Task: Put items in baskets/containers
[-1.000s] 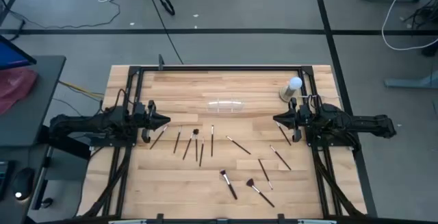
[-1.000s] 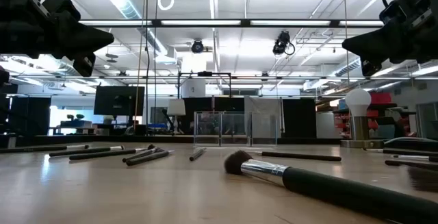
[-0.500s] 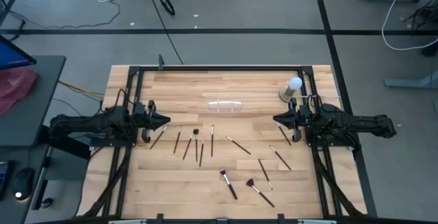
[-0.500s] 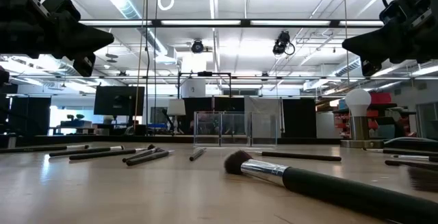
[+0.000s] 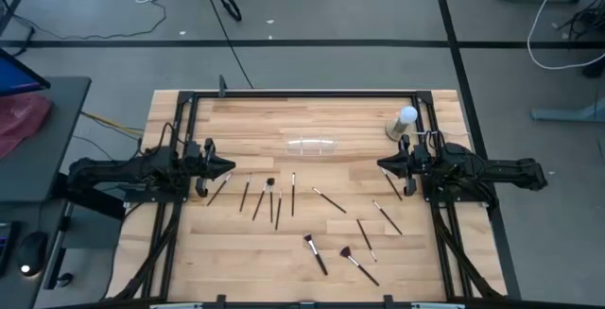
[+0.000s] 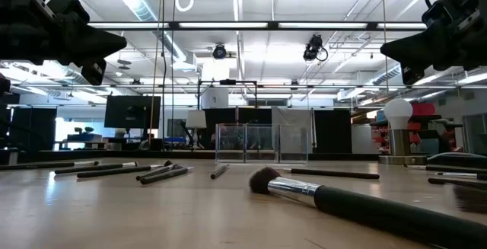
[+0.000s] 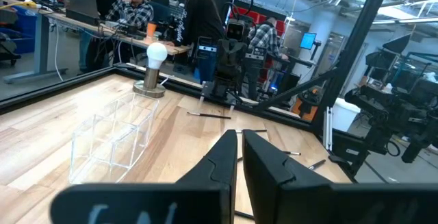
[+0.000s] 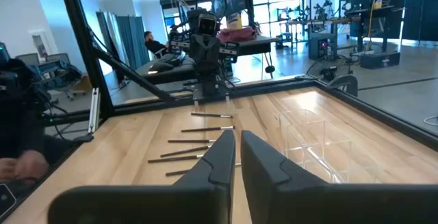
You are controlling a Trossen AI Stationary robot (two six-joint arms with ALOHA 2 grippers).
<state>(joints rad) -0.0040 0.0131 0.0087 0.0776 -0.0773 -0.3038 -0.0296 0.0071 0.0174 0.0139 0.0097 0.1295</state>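
Several thin dark makeup brushes lie flat and scattered on the wooden table: a cluster [image 5: 265, 198] left of centre, others [image 5: 373, 226] to the right, and two [image 5: 315, 254] near the front edge. The clear organiser tray [image 5: 312, 145] stands on the table behind them, also visible in the low view [image 6: 261, 142]. My left gripper [image 5: 230, 165] hovers shut at the table's left, pointing level toward the centre. My right gripper [image 5: 380, 165] hovers shut at the right, facing it. Neither has anything between its fingers.
A white ball on a tan round base [image 5: 404, 120] stands at the far right corner, near my right arm. A black frame [image 5: 302, 94] runs along the table's edges. One thick brush [image 6: 342, 199] lies close to the low camera. People sit beyond the table [image 7: 133, 8].
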